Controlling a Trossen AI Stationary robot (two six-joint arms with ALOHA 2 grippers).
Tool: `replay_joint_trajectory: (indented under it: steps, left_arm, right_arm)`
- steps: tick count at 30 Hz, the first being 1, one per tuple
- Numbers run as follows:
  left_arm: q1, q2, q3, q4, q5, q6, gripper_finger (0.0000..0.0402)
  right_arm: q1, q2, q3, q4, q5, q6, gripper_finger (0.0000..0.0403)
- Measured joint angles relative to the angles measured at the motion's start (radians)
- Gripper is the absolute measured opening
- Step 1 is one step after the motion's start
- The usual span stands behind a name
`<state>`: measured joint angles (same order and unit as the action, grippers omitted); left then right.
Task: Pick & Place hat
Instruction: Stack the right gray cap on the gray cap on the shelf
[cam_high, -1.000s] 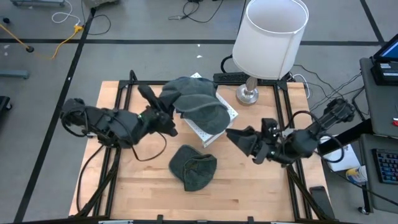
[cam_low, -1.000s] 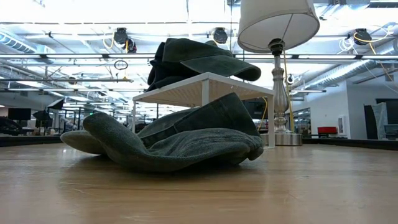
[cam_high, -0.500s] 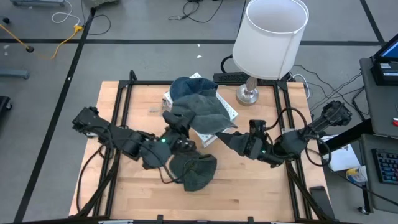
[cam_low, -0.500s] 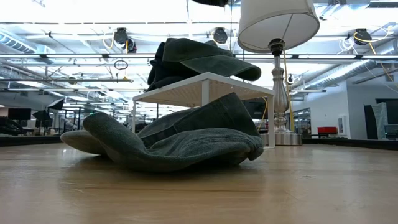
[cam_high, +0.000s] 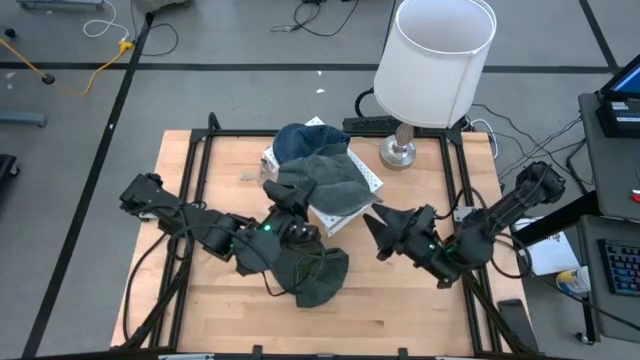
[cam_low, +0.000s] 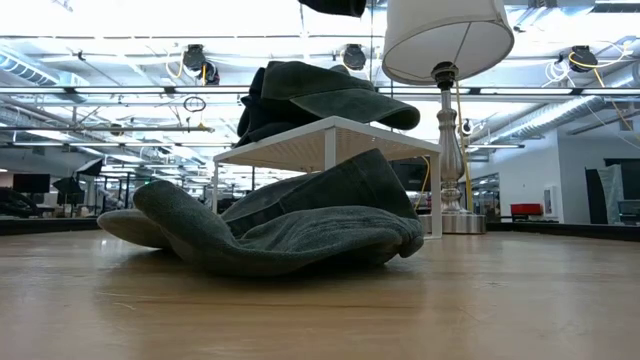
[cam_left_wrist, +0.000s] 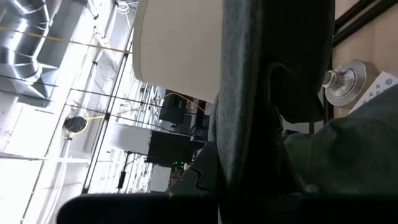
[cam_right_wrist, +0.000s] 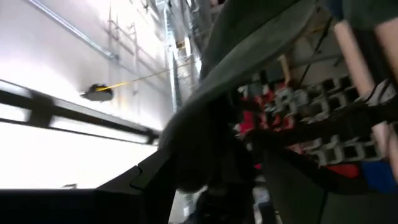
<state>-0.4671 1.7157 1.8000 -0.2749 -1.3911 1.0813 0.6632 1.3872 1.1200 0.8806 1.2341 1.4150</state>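
Pale wooden counter (cam_high: 200, 170), black-framed. Tall lamp with white drum shade (cam_high: 436, 60) at its far right corner. Small white slatted stand (cam_low: 330, 135) at mid-far counter, bearing a dark green-grey fabric hat (cam_high: 320, 178) and a blue one (cam_high: 300, 140). Second green-grey fabric hat (cam_high: 318, 282) lies on the counter, near side of stand. Left gripper (cam_high: 298, 222) holding another hat in the air; jaws shut. Right gripper (cam_high: 375, 228) beside stand; jaws part open.

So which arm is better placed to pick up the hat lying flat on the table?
Probably the right: its claw is empty, while the left already holds another hat. The right claw sits near the white stand, apart from the loose hat.
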Motion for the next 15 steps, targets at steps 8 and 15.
replay_joint_trajectory:
  steps: [8, 15]
  left_arm:
    - [0.011, 0.0, 0.0, -0.028, 0.002, -0.002, 0.0008]
    - [-0.002, 0.0, 0.0, -0.038, 0.032, 0.025, 0.0008]
  right_arm:
    - [0.002, -0.001, -0.008, 0.16, -0.075, -0.151, 0.0214]
    - [-0.012, -0.001, -0.008, 0.163, -0.036, -0.138, 0.0214]
